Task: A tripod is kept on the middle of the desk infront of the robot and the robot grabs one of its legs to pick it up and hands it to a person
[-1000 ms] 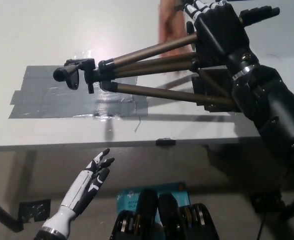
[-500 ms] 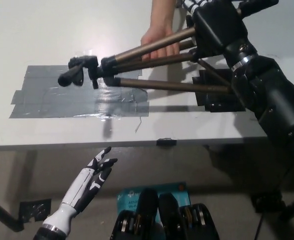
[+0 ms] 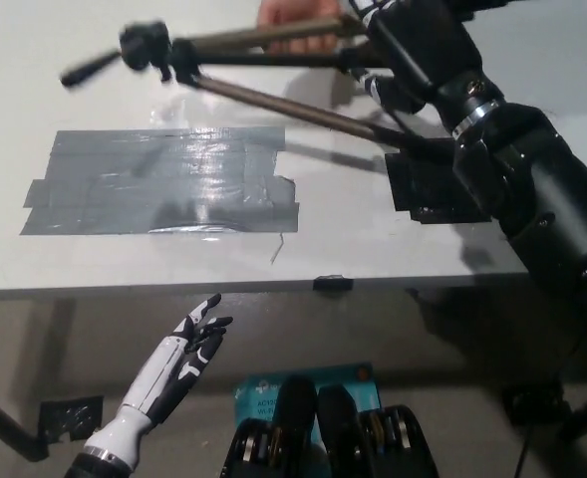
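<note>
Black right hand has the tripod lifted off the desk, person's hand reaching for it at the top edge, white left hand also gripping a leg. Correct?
Not quite. The head view shows the white left hand open and idle below the desk edge, touching nothing. The rest holds: the black right hand has the tripod lifted above the desk, and a person's hand is at the top edge by its legs.

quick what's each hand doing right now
Left hand: open, holding nothing, below the desk edge.
Right hand: shut on the tripod, lifted above the desk.
</note>
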`<state>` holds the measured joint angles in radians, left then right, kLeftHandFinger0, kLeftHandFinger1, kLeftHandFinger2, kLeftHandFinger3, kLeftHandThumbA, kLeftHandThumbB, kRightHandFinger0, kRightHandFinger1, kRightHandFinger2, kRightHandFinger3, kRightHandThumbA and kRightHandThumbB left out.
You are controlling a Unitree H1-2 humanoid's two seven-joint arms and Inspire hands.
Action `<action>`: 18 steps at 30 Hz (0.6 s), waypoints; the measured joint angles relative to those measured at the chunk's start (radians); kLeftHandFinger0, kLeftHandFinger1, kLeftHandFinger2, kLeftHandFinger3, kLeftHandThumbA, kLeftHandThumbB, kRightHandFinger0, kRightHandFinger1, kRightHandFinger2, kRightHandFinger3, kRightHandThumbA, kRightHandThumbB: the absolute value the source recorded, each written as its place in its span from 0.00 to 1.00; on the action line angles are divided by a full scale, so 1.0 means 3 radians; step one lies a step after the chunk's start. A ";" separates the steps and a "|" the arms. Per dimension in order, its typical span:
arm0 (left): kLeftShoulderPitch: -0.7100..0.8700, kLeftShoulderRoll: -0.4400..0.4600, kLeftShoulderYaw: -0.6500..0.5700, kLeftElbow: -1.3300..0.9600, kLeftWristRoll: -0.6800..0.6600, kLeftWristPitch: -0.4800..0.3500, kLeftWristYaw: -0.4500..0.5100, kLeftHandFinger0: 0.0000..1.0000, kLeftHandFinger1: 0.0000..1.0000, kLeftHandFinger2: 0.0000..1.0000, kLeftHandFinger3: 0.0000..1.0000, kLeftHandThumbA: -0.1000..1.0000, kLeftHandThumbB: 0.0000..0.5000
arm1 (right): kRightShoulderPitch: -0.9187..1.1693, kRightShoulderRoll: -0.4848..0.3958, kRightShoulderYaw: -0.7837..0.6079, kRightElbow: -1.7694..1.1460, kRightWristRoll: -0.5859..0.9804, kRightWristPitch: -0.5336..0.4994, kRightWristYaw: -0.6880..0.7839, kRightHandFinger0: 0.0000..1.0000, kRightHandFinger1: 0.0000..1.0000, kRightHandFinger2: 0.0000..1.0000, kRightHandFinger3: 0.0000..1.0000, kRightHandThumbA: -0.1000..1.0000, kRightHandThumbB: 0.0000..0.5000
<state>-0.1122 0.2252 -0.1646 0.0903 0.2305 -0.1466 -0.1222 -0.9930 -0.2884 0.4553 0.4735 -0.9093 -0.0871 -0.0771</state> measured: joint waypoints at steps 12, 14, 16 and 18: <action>0.0000 0.0000 0.0000 0.0054 -0.0001 0.0028 0.0000 0.87 0.84 0.86 1.00 1.00 0.14 | 0.0209 -0.0084 -0.0001 -0.0673 0.0639 0.0365 0.0825 1.00 1.00 1.00 1.00 0.90 1.00; 0.0000 -0.0001 -0.0001 0.0055 0.0000 0.0028 0.0000 0.87 0.84 0.86 1.00 1.00 0.14 | 0.0219 -0.0106 -0.0004 -0.0784 0.0751 0.0433 0.0927 1.00 1.00 1.00 1.00 0.92 1.00; 0.0000 0.0000 -0.0001 0.0056 0.0000 0.0028 0.0000 0.87 0.84 0.86 1.00 1.00 0.15 | 0.0233 -0.0134 -0.0013 -0.0921 0.0870 0.0506 0.1035 1.00 1.00 1.00 1.00 0.91 1.00; -0.0001 0.0000 -0.0002 0.0057 0.0000 0.0029 0.0000 0.87 0.84 0.86 1.00 1.00 0.15 | 0.0247 -0.0162 -0.0020 -0.1061 0.0978 0.0572 0.1113 1.00 1.00 1.00 1.00 0.90 1.00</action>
<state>-0.1124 0.2251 -0.1653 0.1074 0.2305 -0.1380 -0.1222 -0.9190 -0.3369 0.4495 0.1554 -0.6158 0.0845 0.2568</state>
